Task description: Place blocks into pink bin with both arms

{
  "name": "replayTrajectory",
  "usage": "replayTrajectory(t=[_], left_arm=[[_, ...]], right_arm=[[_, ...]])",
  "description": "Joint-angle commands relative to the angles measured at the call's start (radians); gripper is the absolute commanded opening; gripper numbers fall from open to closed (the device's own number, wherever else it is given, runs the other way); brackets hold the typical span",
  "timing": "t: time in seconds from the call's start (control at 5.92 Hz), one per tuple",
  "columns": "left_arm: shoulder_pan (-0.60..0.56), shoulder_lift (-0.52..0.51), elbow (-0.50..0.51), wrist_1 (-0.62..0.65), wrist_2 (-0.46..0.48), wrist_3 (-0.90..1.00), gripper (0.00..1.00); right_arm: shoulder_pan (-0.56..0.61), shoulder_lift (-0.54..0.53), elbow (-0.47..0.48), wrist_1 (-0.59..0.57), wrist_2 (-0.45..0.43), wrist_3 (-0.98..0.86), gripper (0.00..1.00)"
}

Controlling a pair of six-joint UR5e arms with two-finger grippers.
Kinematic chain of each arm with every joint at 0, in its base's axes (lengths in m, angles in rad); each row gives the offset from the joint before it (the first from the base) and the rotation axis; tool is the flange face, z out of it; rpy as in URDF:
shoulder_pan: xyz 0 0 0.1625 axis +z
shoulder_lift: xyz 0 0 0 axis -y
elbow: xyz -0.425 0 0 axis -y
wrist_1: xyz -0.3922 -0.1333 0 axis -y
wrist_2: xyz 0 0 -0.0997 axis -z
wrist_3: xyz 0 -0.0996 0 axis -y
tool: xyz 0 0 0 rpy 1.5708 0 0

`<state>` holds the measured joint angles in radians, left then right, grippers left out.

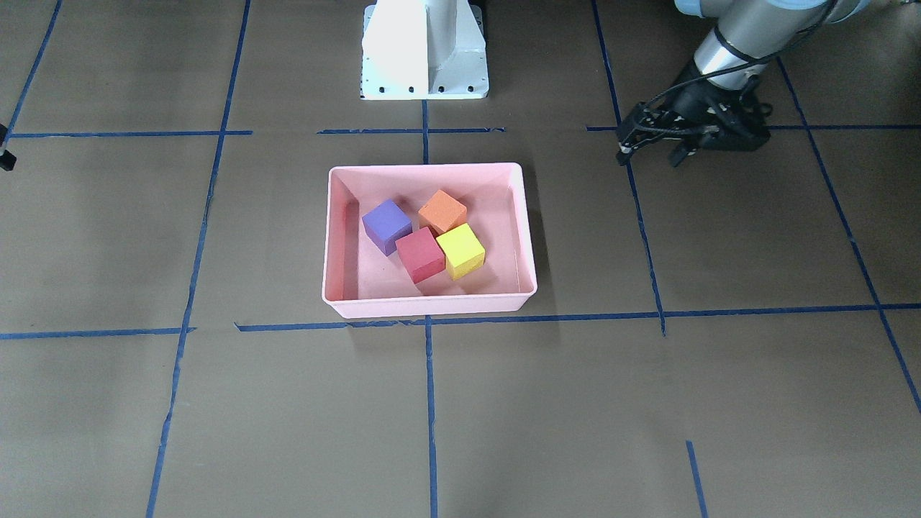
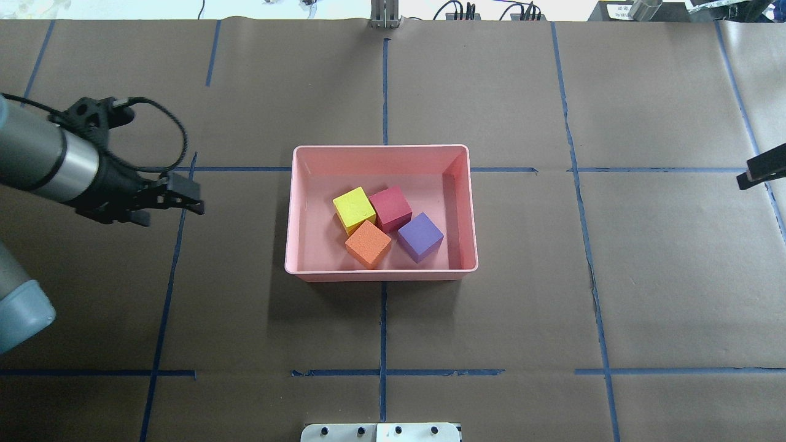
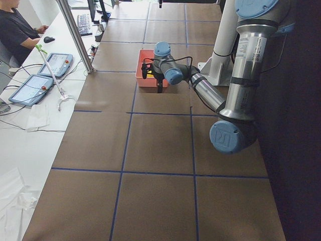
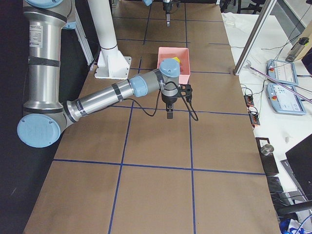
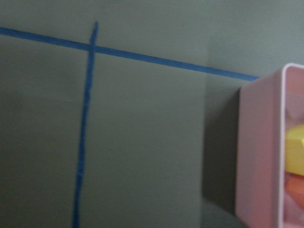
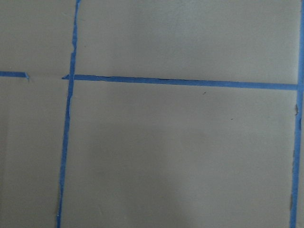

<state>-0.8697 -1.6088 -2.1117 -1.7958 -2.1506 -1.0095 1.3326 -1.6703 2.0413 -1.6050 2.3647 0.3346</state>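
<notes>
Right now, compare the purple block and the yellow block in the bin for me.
Colour: the purple block is violet, the yellow block yellow-green. Place: the purple block sits on the cluster's robot-right side, close to a wall of the pink bin; the yellow block sits on its left side, with more bare floor beside it. Shared: equal-size cubes, flat on the bin floor, neither gripped.
</notes>
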Motion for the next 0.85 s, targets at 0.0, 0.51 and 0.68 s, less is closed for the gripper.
replayTrajectory(t=[0.0, 0.51, 0.68], left_arm=[[-0.179, 0.183, -0.007, 0.003, -0.041, 0.424, 1.00], [-0.522, 0.211, 0.112, 0.233, -0.055, 1.069, 1.00], [-0.611, 0.214, 0.180, 0.243, -0.061, 1.192, 1.00]], right_arm=[[0.130, -0.026, -0.116, -0.004, 0.036, -0.274, 1.00], [0.215, -0.075, -0.200, 0.000, 0.022, -0.509, 1.00], [0.221, -0.094, -0.202, 0.000, 0.022, -0.525, 1.00]])
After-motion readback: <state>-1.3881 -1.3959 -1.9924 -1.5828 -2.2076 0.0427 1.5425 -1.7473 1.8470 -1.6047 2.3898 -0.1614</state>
